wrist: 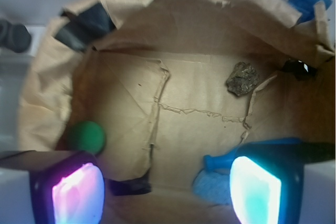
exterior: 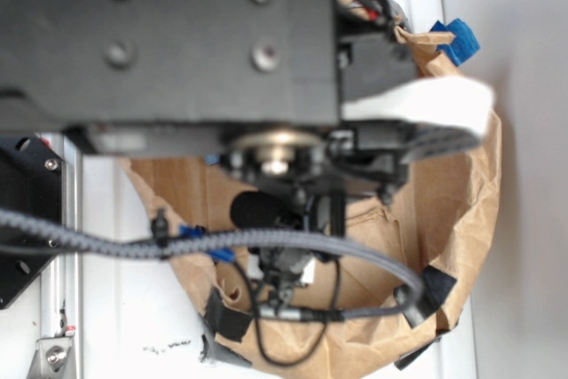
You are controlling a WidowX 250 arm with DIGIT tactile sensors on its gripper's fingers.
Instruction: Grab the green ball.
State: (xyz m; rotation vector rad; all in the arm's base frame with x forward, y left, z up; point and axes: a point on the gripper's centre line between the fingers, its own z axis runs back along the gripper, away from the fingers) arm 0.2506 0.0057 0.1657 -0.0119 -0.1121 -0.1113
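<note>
Pincer poised open above bag — green ball beside left finger.

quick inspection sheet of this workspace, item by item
surface: crumpled brown paper bag, creased floor, dark tape on its rim
job's things: green ball at the bag's left wall, free
clutter: grey-brown rock far right; blue bottle and blue sponge near right
grippers: gripper open, above the bag floor, holding nothing
cables: grey braided cable and thin black wires looped under the arm
surroundings: white table, metal rail at left
</note>
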